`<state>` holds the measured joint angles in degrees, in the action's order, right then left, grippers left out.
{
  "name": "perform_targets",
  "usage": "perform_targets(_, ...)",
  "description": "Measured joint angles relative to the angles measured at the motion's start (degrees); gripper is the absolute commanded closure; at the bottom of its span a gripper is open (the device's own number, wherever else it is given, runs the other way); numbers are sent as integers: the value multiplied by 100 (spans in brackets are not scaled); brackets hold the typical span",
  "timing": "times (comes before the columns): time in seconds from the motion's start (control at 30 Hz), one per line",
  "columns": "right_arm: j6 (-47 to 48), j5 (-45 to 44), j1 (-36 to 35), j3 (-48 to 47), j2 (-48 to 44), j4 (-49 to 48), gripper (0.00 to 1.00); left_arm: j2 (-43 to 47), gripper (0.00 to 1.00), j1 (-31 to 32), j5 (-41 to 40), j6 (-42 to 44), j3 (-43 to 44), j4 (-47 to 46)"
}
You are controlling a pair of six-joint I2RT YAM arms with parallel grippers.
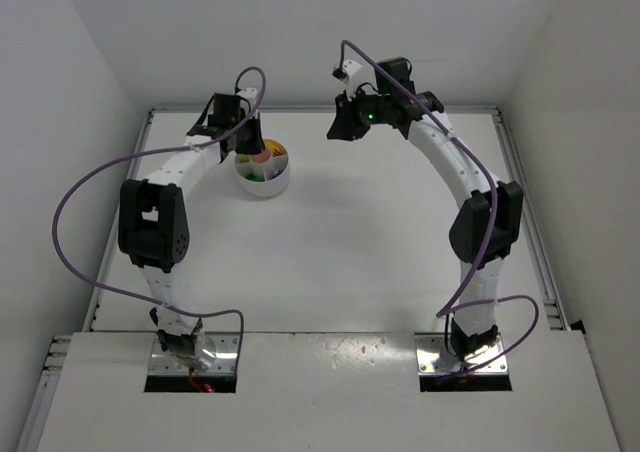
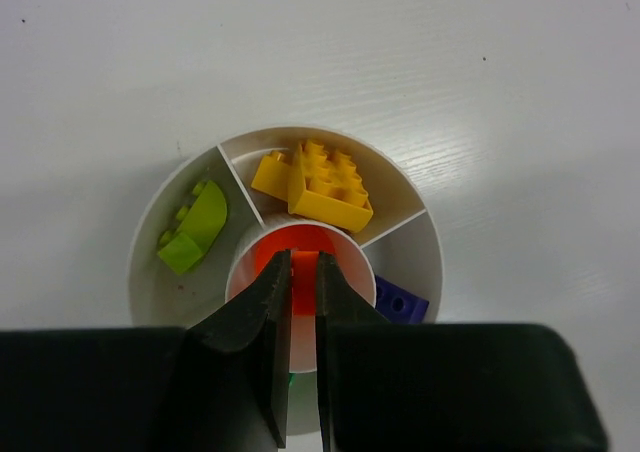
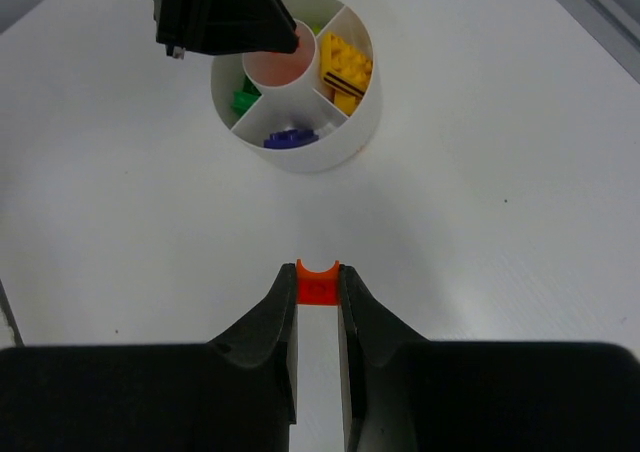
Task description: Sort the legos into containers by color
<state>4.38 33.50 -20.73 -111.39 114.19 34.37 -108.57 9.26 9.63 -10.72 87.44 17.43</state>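
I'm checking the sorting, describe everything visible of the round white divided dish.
The low round white plastic dish stands on the white table, a round centre well ringed by walled sections holding a lime curved piece, yellow bricks and a blue brick. The left end effector, shut on an orange brick, hangs over the well.

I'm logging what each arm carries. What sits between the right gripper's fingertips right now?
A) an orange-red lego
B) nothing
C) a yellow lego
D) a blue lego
A: in the right wrist view the right gripper is closed on a small orange-red lego, held short of the white dish.
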Motion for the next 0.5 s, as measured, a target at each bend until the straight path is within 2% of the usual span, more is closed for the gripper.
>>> perform_targets(0.03, -57, 11, -22, -9, 39, -72, 100, -22, 82, 0, 0, 2, 35, 13)
perform_targets(0.13, -260, 13, -87, -11, 120, -304, 100, -33, 64, -2, 0, 31, 90, 42)
perform_targets(0.17, -343, 13, -107, -13, 149, -372, 100, -33, 62, -2, -2, 55, 96, 42)
perform_targets(0.27, -625, 13, -155, -44, 212, -695, 100, -33, 57, -42, 48, 28, 103, 52)
perform_targets(0.5, -1139, 9, -271, -315, 498, -1311, 100, -33, 57, -326, 348, -39, 166, 7)
